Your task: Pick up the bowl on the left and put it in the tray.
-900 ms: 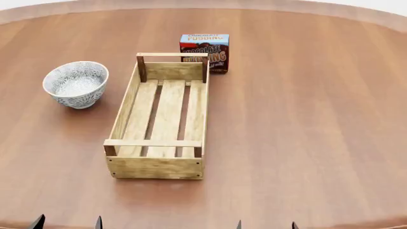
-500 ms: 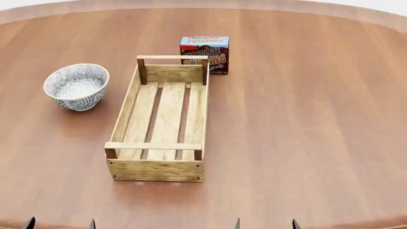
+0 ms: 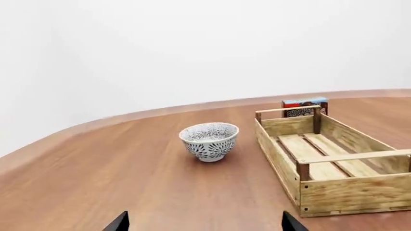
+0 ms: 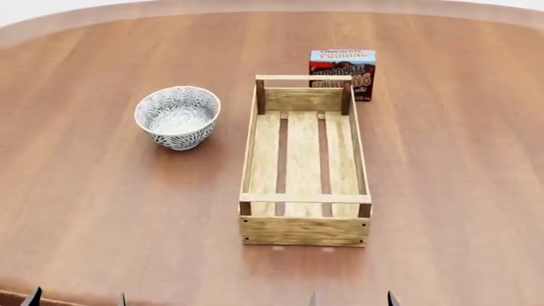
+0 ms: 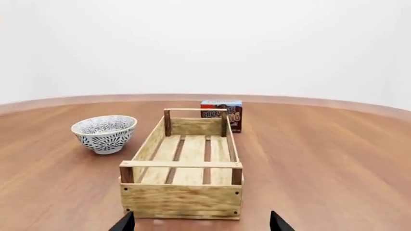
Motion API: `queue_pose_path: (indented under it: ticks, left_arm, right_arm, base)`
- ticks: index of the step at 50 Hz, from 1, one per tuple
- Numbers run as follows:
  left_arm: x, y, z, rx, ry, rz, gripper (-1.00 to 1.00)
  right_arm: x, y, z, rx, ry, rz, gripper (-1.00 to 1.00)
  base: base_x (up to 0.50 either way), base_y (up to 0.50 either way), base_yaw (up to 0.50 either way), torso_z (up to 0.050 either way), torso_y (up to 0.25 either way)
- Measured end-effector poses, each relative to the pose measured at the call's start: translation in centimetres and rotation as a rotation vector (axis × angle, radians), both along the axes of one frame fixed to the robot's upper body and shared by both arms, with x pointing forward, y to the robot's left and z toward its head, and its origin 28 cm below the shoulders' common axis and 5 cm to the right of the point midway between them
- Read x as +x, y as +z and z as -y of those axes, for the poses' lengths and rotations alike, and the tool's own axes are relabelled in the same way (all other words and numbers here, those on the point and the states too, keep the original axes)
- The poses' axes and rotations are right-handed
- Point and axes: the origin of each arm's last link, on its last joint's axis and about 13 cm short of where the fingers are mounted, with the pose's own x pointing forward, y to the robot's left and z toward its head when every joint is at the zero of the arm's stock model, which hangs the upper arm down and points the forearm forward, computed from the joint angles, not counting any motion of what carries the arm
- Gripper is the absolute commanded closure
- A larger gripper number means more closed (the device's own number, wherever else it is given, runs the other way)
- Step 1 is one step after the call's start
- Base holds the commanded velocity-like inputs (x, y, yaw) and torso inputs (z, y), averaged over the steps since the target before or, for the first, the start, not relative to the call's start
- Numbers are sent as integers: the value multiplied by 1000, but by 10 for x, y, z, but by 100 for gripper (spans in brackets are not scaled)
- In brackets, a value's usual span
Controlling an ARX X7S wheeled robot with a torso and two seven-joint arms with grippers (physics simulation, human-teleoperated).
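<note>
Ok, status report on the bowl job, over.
Both pincers open, empty, low at near table edge. Patterned bowl upright on table, untouched, left of wooden crate. Crate empty; chocolate pudding box behind it, nothing blocking.

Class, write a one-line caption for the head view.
Floral bowl stands left of the empty wooden tray; pudding box behind it.

Bright, even, seemingly sharp renders

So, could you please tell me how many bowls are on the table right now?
1. The bowl stands upright on the table, left of the tray and apart from it. Nothing seems to hide another.
</note>
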Motion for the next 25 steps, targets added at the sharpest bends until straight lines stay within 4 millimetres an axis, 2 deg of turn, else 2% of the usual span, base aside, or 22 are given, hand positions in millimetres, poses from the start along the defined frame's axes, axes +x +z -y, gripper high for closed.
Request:
queue_pose_path:
  ticks: [25]
  left_arm:
    - [-1,1,2,32,-18,30,-100]
  right_arm:
    - [0,1,0,4,0,8,-100]
  base:
    - [11,500,0,0,0]
